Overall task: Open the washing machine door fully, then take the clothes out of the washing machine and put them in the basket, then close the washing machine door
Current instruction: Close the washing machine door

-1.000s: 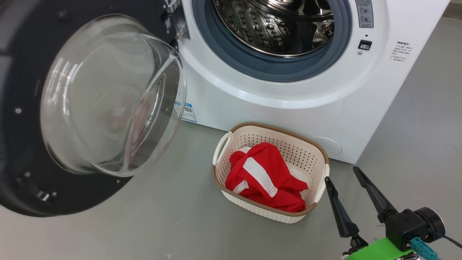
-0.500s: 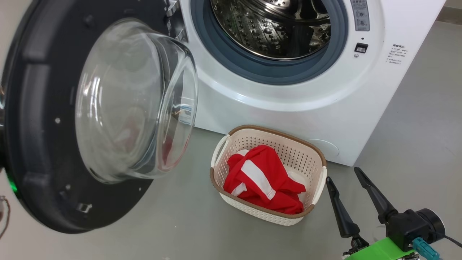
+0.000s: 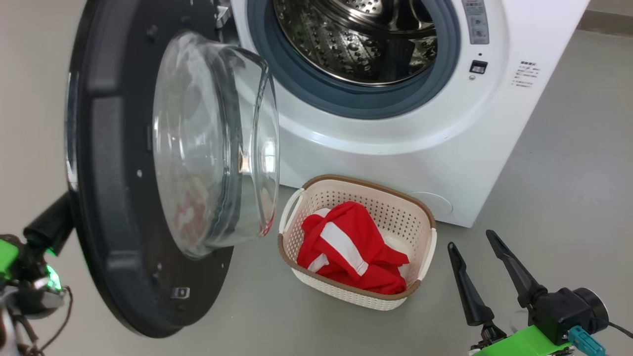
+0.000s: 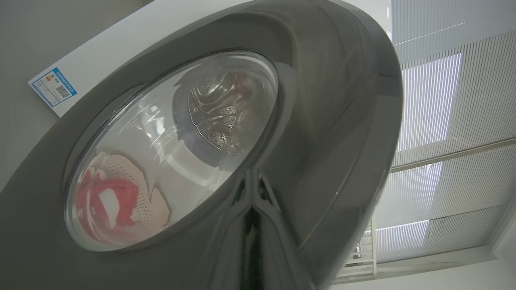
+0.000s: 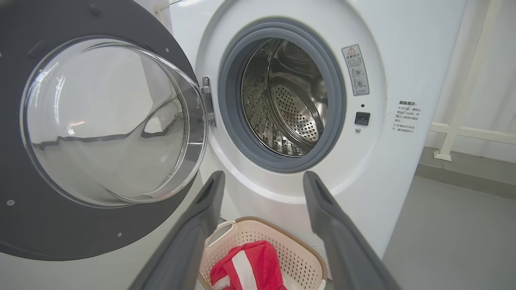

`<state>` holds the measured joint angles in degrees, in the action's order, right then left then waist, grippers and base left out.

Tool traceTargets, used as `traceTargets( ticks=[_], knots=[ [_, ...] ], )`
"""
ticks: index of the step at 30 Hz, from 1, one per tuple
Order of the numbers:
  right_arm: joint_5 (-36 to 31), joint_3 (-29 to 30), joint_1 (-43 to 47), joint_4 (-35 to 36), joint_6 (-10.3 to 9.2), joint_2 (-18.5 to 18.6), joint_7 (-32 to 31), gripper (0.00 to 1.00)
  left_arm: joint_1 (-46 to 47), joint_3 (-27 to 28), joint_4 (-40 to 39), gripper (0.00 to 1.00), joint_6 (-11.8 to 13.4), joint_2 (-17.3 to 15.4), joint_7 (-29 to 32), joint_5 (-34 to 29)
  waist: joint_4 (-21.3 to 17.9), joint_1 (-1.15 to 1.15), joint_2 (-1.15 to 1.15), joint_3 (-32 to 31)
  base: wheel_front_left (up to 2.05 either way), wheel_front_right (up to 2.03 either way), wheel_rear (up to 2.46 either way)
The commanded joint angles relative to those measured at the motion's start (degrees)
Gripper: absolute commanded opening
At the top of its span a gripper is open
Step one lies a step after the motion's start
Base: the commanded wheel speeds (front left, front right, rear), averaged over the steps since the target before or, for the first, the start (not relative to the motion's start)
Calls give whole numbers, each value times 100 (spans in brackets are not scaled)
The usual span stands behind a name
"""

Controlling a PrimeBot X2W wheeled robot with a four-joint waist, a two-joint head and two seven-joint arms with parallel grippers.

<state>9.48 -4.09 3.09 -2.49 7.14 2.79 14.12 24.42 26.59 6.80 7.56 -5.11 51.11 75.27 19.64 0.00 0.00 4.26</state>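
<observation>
L gripper (image 4: 252,235) is sitting w/ its fingers pinched together, nothing btwn them, tips resting on the glossy outer face of the washing machine door (image 3: 111,198) just below the glass. I'm reading that as a push pose: closed fingers are making one stiff point for shoving the door toward the washing machine (image 3: 385,148). The door is standing roughly half open, its bowl window bulging out toward the basket (image 3: 366,184). The clothes (image 3: 346,247) are lying bunched inside the basket, which is sitting on the floor just in front of the machine. R gripper (image 3: 470,239) is hanging wide open and empty, low and to the right of the basket, prob. parked there to stay out of the door's path. The head view is giving me the basket's contents and only one dark L finger behind the door rim. The L wrist view is giving me the actual contact spot. The R wrist view is looking straight into the drum (image 5: 290,100), bare steel as far as I'm seeing, so unloading looks done and closing is the step in hand.
</observation>
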Motion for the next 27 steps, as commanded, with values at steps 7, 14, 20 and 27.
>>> traceTargets(
  ticks=[7, 14, 20, 27],
  knots=[
    [79, -96, -89, 99, 35, 10, 68, 100, -325, -78, -684, 0, -5, 106, -62, 138, -231, 0, 0, -87, 0, 0, 0],
    [105, -115, -64, 72, 35, 9, 78, 100, -554, -359, -993, 0, 96, 205, -266, 435, -410, 0, 0, -129, 0, 0, 0],
    [137, -128, -69, 36, 35, 9, 83, 100, -719, -736, -1159, 0, 223, 221, -558, 772, -605, 0, 0, -149, 0, 0, 0],
    [167, -124, -87, 55, 35, 9, 86, 100, -848, -1166, -1308, 0, 282, 222, -1026, 1084, -819, 0, 0, -76, 0, 0, 0]
  ],
)
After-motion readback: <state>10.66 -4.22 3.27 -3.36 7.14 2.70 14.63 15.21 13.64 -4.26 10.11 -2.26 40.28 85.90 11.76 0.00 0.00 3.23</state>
